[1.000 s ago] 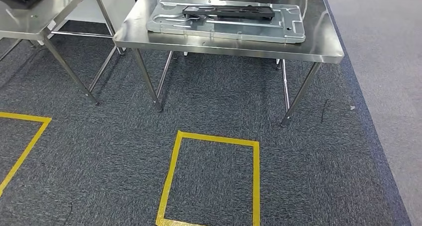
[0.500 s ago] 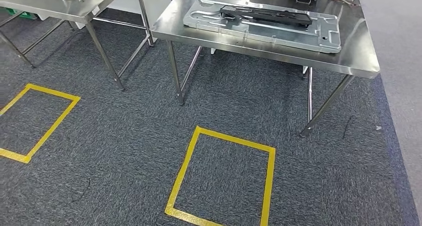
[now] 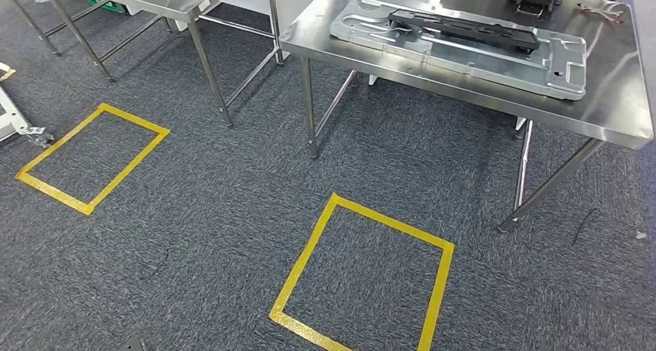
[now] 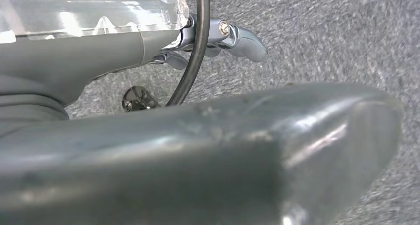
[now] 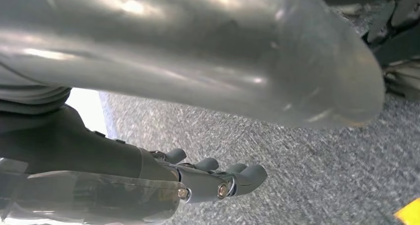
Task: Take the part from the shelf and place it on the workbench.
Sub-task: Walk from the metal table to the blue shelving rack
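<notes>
Ahead, grey carpet [image 3: 193, 235] spreads under a steel workbench [image 3: 619, 111], which carries a flat metal plate [image 3: 456, 46] with the black part [image 3: 464, 28] lying on it. Two yellow tape squares [image 3: 363, 277] mark the floor. Both hands, left hand [image 4: 233, 36] and right hand [image 5: 223, 178], hang above carpet, fingers apart, holding nothing.

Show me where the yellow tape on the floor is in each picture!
Head view: two yellow tape squares on the carpet, one in front of the steel table, one further left.
Right wrist view: a small yellow tape piece at the picture's edge, beyond the right hand; which square it belongs to cannot be told.
Left wrist view: not in it.
Shared landmark: the grey carpet.
</notes>
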Robot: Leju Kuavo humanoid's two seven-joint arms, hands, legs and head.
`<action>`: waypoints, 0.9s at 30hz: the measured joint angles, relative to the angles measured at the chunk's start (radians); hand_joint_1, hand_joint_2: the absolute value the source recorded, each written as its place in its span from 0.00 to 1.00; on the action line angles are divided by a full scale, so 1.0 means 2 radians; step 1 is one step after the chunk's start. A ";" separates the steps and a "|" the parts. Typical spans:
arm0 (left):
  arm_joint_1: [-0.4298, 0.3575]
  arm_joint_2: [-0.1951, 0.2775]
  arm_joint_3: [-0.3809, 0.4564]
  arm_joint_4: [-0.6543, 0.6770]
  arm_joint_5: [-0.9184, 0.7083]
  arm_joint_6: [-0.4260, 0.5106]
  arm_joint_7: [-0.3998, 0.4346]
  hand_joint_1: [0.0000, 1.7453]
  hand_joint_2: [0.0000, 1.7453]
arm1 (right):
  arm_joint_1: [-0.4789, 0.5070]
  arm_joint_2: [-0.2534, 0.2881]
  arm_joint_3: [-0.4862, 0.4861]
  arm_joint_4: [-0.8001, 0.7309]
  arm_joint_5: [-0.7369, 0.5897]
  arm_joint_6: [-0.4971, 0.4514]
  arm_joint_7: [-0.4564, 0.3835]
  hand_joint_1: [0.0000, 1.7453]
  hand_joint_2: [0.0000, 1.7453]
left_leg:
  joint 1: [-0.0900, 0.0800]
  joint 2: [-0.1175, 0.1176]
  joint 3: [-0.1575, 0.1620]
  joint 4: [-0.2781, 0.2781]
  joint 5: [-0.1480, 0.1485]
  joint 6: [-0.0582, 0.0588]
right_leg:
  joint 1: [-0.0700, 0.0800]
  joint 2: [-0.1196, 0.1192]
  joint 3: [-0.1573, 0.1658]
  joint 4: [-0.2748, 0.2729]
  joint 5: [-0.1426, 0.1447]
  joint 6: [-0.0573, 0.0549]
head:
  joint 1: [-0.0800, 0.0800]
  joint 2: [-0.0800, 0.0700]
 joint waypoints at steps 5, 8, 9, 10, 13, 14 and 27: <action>-0.002 0.000 -0.020 -0.002 0.018 0.009 0.000 0.00 0.00 | -0.004 0.001 0.001 0.000 0.004 0.003 0.003 0.00 0.00 | -0.004 -0.004 0.013 -0.037 0.013 0.016 | 0.001 -0.010 0.003 0.002 -0.004 0.015 | 0.000 0.000; -0.003 0.000 -0.030 -0.002 0.024 0.013 -0.001 0.00 0.00 | -0.002 0.001 0.001 0.001 0.006 0.003 0.002 0.00 0.00 | -0.002 -0.018 0.012 -0.041 0.021 0.026 | -0.002 0.026 -0.023 0.060 -0.044 0.021 | 0.000 0.000; -0.004 0.000 -0.033 -0.002 0.025 0.013 0.000 0.00 0.00 | -0.002 0.001 0.001 0.001 0.007 0.003 0.002 0.00 0.00 | -0.002 -0.023 0.010 -0.041 0.022 0.027 | -0.002 0.033 -0.040 0.095 -0.061 0.021 | 0.000 0.000; -0.004 0.000 -0.036 -0.002 0.027 0.013 0.001 0.00 0.00 | -0.001 0.001 0.001 0.001 0.007 0.003 0.002 0.00 0.00 | -0.003 -0.029 0.009 -0.041 0.022 0.028 | -0.002 0.036 -0.055 0.125 -0.072 0.021 | 0.000 0.000; -0.003 0.000 -0.043 -0.002 0.029 0.013 0.004 0.00 0.00 | -0.001 0.001 0.001 0.001 0.010 0.004 0.002 0.00 0.00 | -0.004 -0.048 0.008 -0.038 0.023 0.028 | -0.002 0.041 -0.052 0.115 -0.046 0.018 | 0.000 0.000; -0.003 0.000 -0.046 -0.002 0.029 0.012 0.004 0.00 0.00 | -0.001 0.001 0.001 0.001 0.010 0.004 0.002 0.00 0.00 | -0.004 -0.055 0.008 -0.037 0.023 0.028 | -0.002 0.049 -0.036 0.080 -0.026 0.016 | 0.000 0.000; -0.005 0.000 -0.069 -0.002 0.033 0.010 0.011 0.00 0.00 | -0.001 0.001 0.001 0.002 0.012 0.010 0.002 0.00 0.00 | 0.002 -0.023 -0.069 0.109 -0.038 -0.002 | -0.002 0.016 0.001 -0.004 0.000 -0.005 | 0.000 0.000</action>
